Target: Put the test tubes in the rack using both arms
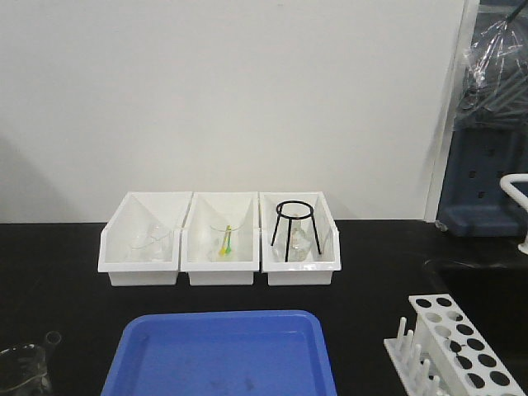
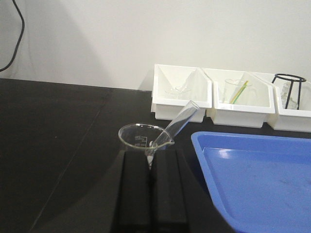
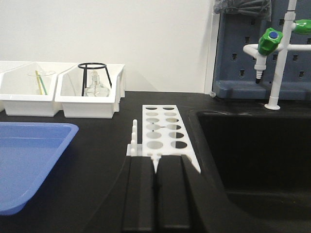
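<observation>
Looks to me like we're at the very start: nothing is grabbed and every rack hole I can see is empty.

On the black bench (image 1: 66, 247), the left gripper (image 2: 151, 154) sits low just in front of the beaker (image 2: 145, 140), fingers pressed together and holding nothing. The right gripper (image 3: 155, 159) is the same, closed and empty, parked right at the near end of the rack (image 3: 162, 121).

The test tube (image 2: 182, 121) leans in the beaker with its open end poking up over the rim toward the bins. My take on doing this well:
- Spread the left fingers first.
- Pinch the tube on the part above the beaker's rim.
- Draw it out along its own lean, or the beaker probably tips.
- For the rack end, I'd get the tube upright before lowering it into a hole.

Counts, big to small:
- one blue tray (image 1: 223, 356)
- three white bins (image 1: 220, 274)
- one rack, with two rows of holes
- one beaker on the bench, and more in the bins
- one test tube that I can make out
</observation>
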Motion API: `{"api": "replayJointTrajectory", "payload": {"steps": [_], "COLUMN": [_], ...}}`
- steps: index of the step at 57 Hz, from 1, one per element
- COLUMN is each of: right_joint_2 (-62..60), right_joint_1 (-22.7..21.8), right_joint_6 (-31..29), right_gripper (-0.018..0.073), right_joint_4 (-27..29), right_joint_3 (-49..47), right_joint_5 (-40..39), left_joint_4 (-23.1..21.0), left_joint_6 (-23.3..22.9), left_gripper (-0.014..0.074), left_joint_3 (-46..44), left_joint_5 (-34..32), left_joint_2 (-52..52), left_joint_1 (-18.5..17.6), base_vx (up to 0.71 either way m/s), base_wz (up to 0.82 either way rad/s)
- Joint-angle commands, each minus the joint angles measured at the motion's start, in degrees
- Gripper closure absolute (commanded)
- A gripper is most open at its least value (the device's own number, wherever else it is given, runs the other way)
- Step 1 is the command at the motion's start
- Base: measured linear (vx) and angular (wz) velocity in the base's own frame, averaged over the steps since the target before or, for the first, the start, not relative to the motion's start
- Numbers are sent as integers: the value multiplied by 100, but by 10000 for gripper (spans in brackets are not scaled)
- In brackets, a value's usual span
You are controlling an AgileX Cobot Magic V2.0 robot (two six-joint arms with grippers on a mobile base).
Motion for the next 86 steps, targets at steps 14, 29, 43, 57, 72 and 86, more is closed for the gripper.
{"api": "replayJointTrajectory", "payload": {"steps": [14, 29, 43, 57, 72, 86], "right_joint_2": [-54, -54, -54, -54, -54, -54], "right_joint_1": [-14, -14, -14, -14, -14, -14], "right_joint_6": [-13, -13, -13, -13, -13, -13], "right_gripper": [568, 568, 568, 568, 568, 568], "right_joint_4": [-33, -33, -33, -33, -33, -33], "right_joint_3": [70, 70, 70, 70, 70, 70], "right_joint_5": [-465, -465, -465, -465, -678, -1318], "left_joint_4": [-36, -36, -36, -36, -30, -36], "left_joint_6": [-7, -7, -7, -7, -7, -70], "left_gripper": [601, 601, 601, 601, 601, 601], "left_joint_3": [-156, -156, -156, -156, -192, -192], "left_joint_5": [-439, -439, -439, -439, -506, -1154], "left_joint_2": [-72, -72, -72, -72, -72, -72], "left_joint_1": [-39, -39, -39, -39, -39, -39], "base_vx": [14, 8, 2, 0, 0, 0], "base_wz": [-2, -1, 0, 0, 0, 0]}}
